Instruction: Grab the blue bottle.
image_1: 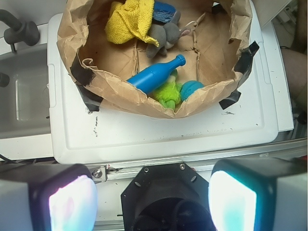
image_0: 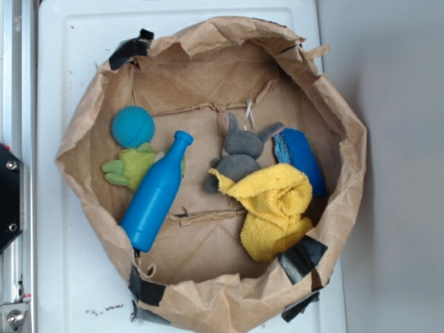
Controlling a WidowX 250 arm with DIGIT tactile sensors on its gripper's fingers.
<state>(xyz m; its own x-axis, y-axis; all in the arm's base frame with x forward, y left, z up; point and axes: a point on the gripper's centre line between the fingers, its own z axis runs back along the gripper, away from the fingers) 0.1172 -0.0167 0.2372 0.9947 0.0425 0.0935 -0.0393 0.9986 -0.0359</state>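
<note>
Gripper (image_1: 153, 202) hangs back, fingers spread wide. Blue bottle (image_0: 156, 192) lies neck toward one o'clock; best straddle its body crosswise, clear of the paper nest (image_0: 208, 298) wall.

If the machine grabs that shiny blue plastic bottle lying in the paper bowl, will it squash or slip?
The smooth bright-blue plastic bottle looks rigid, so it probably won't squash. Its glossy round body may slip or roll, since it lies on its side, partly against the green fuzzy toy.

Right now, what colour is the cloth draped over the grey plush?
Yellow. The cloth covers the lower part of the grey plush; the exterior view shows it best.
</note>
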